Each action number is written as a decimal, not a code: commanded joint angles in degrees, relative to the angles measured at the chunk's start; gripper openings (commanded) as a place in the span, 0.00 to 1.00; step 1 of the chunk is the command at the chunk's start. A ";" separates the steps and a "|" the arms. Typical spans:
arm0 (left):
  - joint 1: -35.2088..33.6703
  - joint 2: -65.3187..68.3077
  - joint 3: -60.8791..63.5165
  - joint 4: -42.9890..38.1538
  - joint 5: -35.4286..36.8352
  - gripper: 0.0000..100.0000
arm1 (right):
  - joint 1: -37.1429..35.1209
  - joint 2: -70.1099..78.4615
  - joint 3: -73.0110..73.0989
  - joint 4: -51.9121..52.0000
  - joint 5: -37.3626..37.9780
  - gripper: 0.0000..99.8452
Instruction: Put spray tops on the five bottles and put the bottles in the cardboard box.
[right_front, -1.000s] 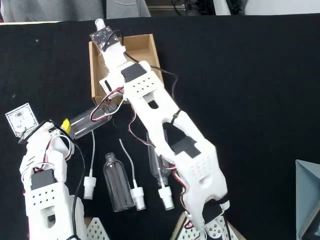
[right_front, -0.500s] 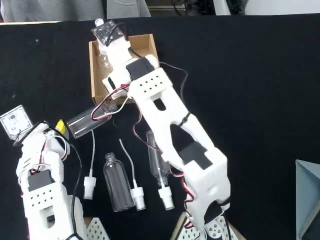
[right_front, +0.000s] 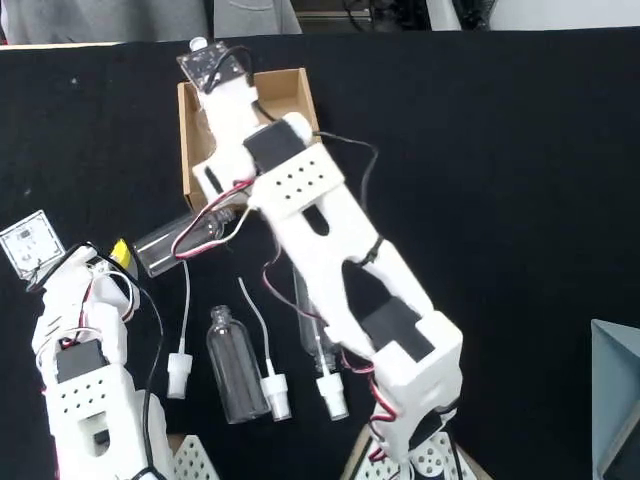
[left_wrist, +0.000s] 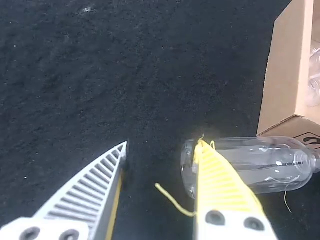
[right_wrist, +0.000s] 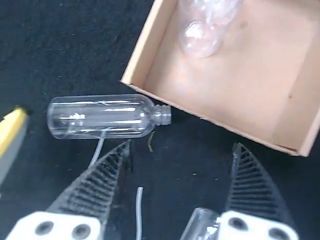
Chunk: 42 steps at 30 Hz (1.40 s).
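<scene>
Nearest the arm bases, three white spray tops with thin tubes (right_front: 180, 372) lie on the black surface (right_front: 500, 200) beside an upper clear plastic bottle (right_front: 232, 365). Farther out, the left tool (left_wrist: 162, 144) has its fingers apart, the yellow one at the base of a capless clear bottle lying sideways (left_wrist: 260, 160). Beyond it, the right tool (right_wrist: 182, 146) hangs spread wide just before the brown cardboard box (right_wrist: 240, 85), which holds another transparent bottle (right_wrist: 202, 27).
</scene>
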 joint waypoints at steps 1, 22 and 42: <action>-0.40 -1.05 -1.01 -1.41 -0.09 0.20 | -2.46 -4.97 -3.56 0.18 -3.69 0.25; -0.31 -1.05 -0.92 -1.49 -0.18 0.20 | -9.85 -4.53 -3.12 -1.14 -16.88 0.26; -4.09 -1.05 -1.27 -1.05 0.18 0.20 | -9.85 2.59 -3.74 -4.92 -33.93 0.26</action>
